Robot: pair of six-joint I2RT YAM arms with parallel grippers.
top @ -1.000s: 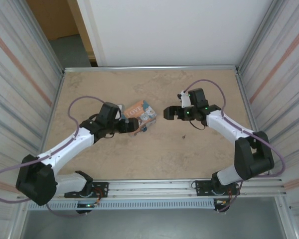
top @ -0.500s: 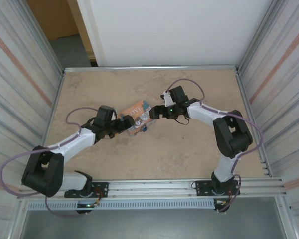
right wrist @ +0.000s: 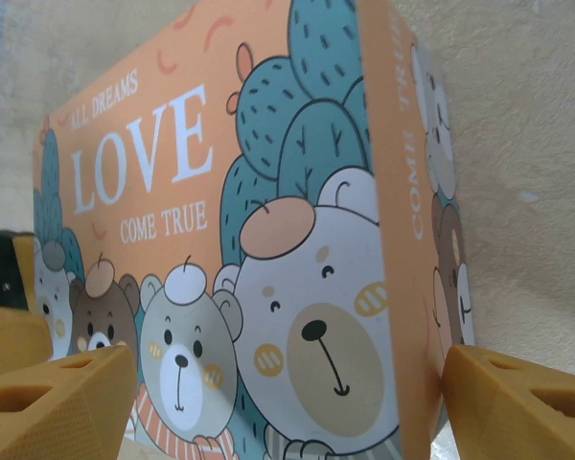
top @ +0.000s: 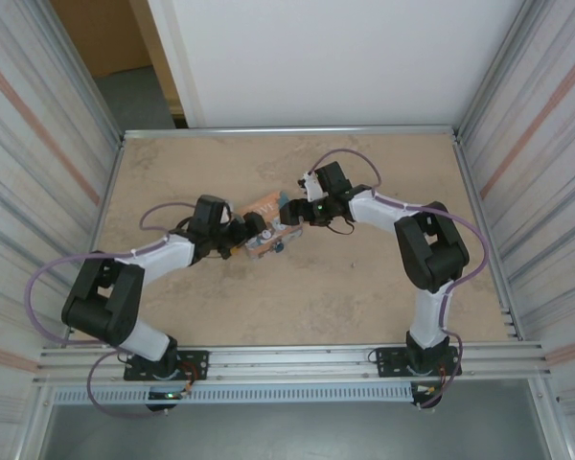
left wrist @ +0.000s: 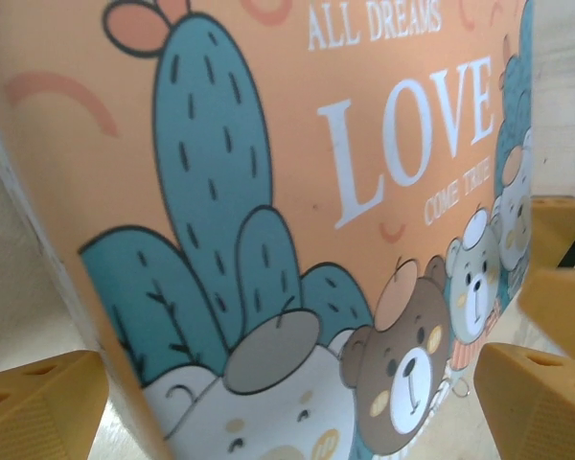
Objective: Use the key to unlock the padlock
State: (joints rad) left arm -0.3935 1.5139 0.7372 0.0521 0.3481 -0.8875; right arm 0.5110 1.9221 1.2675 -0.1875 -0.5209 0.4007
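Near the frame's centre, the tin [top: 266, 222] is lying on the bench [top: 364, 287], with the tiny padlock [top: 277, 247] sitting just below it. The left gripper [left wrist: 287, 407] and right gripper [right wrist: 287, 402] are both holding their 2 fingers apart, flanking the tin from opposite ends without clamping it.

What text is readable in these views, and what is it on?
"ALL DREAMS": small white capitals on the orange top face of the tin box.
"LOVE": large white capitals on the same face, below that line.
"COME TRUE": small white capitals on the same face, under LOVE.
"COME TRUE": white letters running along the tin's narrow side in the right wrist view.
In the top view, the tin's print is too small to read.
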